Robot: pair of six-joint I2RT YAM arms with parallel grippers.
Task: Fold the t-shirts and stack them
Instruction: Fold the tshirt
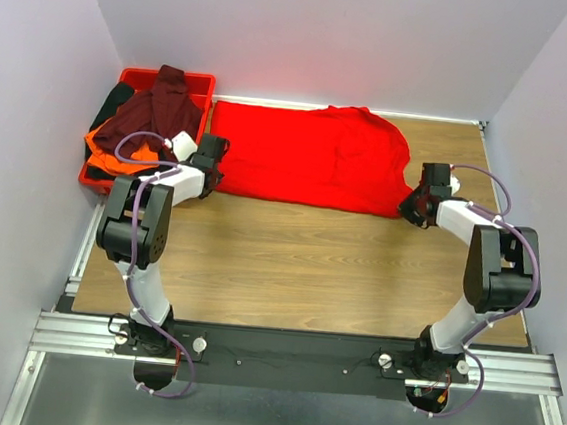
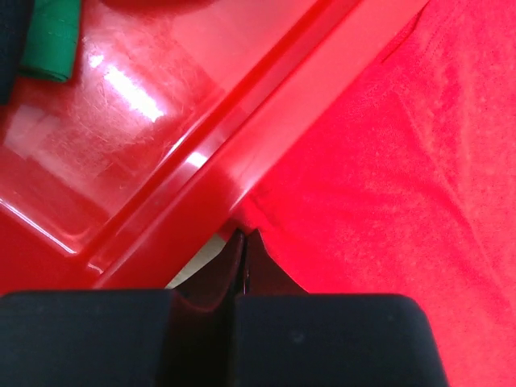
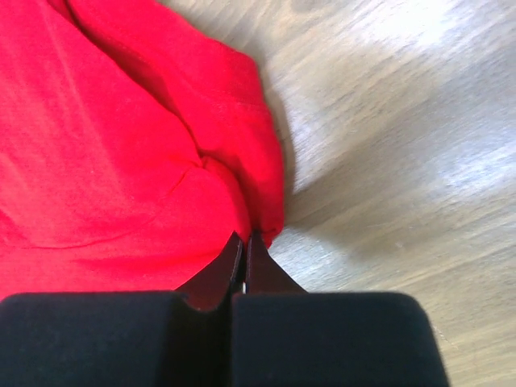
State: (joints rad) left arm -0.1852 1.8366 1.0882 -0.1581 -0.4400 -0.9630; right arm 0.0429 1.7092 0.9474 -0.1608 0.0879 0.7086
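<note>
Glossy rigid tray (image 1: 210, 81) at left held crumpled maroon t-shirt (image 1: 159, 106). My left pincer (image 1: 212, 172) clamped corner of soft bright red t-shirt (image 1: 309, 155), spread across wood-grain table (image 1: 299, 264); my right pincer (image 1: 412, 207) pinched its bunched right edge.

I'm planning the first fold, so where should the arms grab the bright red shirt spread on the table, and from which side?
At its two near corners, coming in low from the near side. The bright red shirt lies spread flat with that edge open to approach, and the left gripper, beside the tray, and the right gripper are each shut on a corner there.
</note>
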